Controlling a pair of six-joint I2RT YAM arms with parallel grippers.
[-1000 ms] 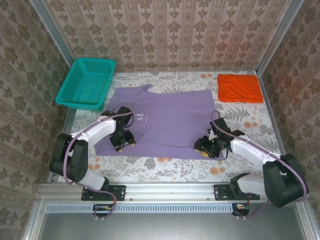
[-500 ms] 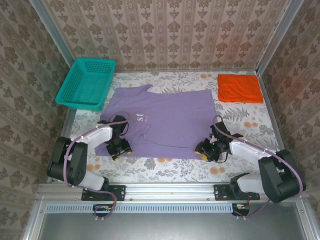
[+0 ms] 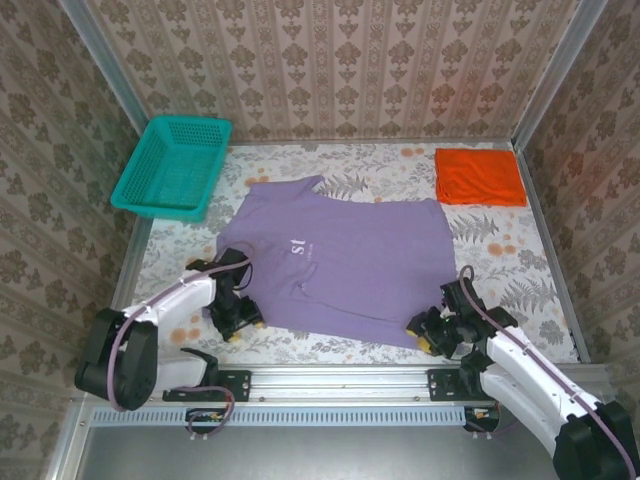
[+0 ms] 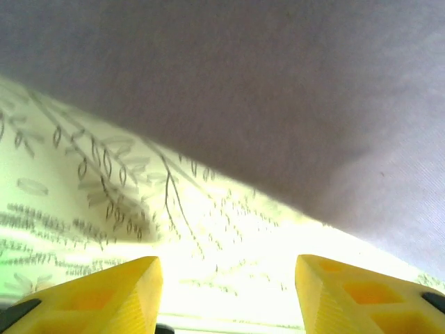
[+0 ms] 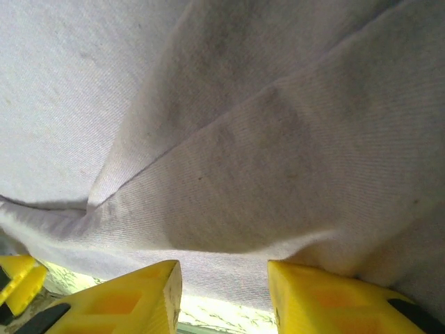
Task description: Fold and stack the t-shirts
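The lavender-purple t-shirt lies spread flat in the middle of the table, its white lettering left of centre. The orange t-shirt rests as a folded rectangle at the far right. My left gripper sits low at the shirt's near-left hem corner. In the left wrist view it is open, with bare tablecloth between the yellow fingers and the purple cloth just beyond. My right gripper is at the near-right hem corner. It is open, and the hem lies across the gap.
A teal mesh basket stands at the far left corner. The floral tablecloth shows bare between the shirt and the back wall. The metal rail runs along the near edge, close behind both grippers.
Both grippers have drawn back toward the near edge. The purple shirt slid with them, nearer and a little to the right, and now lies flatter.
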